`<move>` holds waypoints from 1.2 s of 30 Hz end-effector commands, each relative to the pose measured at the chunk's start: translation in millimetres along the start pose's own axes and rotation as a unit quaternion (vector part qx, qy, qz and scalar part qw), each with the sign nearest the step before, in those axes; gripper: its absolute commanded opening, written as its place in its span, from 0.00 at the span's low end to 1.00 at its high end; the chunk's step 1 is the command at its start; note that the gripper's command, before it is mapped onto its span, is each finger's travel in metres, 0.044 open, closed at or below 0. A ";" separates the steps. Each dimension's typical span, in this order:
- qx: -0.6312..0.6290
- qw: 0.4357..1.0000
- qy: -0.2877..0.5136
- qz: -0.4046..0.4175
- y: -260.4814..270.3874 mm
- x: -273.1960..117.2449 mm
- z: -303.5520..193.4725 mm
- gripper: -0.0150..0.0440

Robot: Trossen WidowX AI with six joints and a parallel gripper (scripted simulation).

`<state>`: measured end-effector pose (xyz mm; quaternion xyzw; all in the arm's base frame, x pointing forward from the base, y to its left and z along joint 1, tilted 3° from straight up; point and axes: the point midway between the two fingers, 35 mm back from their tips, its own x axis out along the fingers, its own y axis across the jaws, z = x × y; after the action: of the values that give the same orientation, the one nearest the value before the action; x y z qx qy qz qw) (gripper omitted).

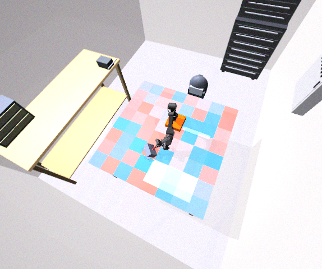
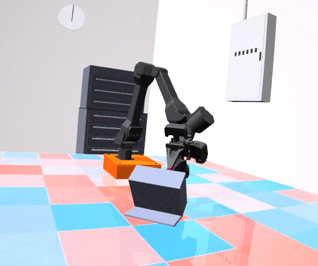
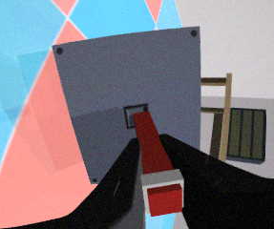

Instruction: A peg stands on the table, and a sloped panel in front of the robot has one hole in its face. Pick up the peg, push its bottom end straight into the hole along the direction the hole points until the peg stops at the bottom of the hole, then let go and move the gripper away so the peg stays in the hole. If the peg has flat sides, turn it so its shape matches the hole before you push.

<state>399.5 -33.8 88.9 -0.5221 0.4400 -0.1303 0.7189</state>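
Note:
The red peg [image 1: 153, 148] [image 3: 154, 148], square in section with a light grey band near its top end, is held in my gripper [image 1: 156, 146] [image 3: 150, 143], which is shut on it. The sloped grey panel [image 1: 151, 151] [image 2: 156, 190] [image 3: 98, 81] stands in front of the arm. Its square hole [image 3: 130, 117] shows in the wrist view. The peg's bottom end covers the hole's right part in that view, and its sides look slightly turned from the hole's edges. Whether the tip touches the face or has entered the hole cannot be told.
The arm's orange base [image 1: 175, 123] [image 2: 130, 164] stands behind the panel. A wooden workbench [image 1: 56, 92] is off to one side in the top view. A dark rounded object [image 1: 198, 83] and a drawer cabinet [image 1: 251, 43] [image 2: 110, 114] are farther back.

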 end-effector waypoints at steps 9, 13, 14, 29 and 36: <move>0.001 1.000 0.000 0.000 1.5 -0.3 -0.9 0.25; 0.001 1.000 0.000 0.000 2.5 -0.3 -1.6 0.25; 0.001 1.000 0.000 0.000 2.8 -0.3 -1.9 0.25; 0.001 1.000 0.000 0.000 4.7 3.8 -3.7 0.25; 0.001 1.000 0.000 0.000 4.4 8.0 -3.5 0.25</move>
<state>399.9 -37.7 83.8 -0.5198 0.4381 -0.1348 0.7209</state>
